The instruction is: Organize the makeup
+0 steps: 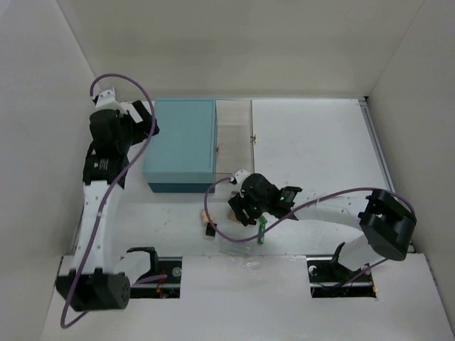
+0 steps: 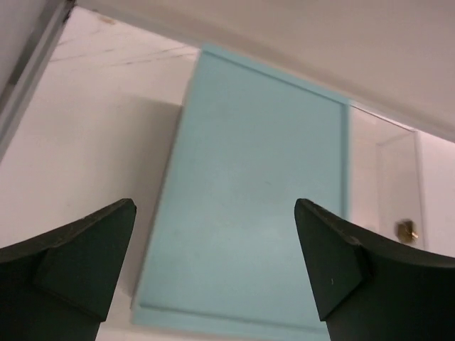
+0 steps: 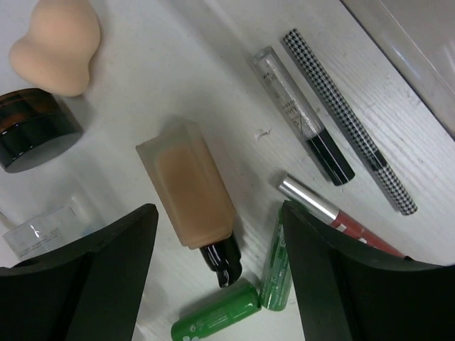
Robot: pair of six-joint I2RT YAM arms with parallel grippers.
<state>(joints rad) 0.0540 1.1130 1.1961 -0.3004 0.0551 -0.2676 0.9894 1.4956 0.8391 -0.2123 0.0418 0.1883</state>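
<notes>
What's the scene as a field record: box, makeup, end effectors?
box: large teal rectangular box, clear plastic tray on its right
makeup: beige egg-shaped sponge, dark round jar, beige black-capped foundation bottle, two green sticks, clear black-capped tube, checked pencil, silver-capped red tube; loose on white table
left end effector: open, over the box, empty
right end effector: open, over the foundation bottle, not gripping

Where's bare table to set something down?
Open: white tabletop right of the clear acrylic tray, out to the right wall. Crowded: under the right gripper, where the beige egg-shaped sponge, tan black-capped bottle and green stick sit close. Left arm fills the gap left of the large teal box.
</notes>
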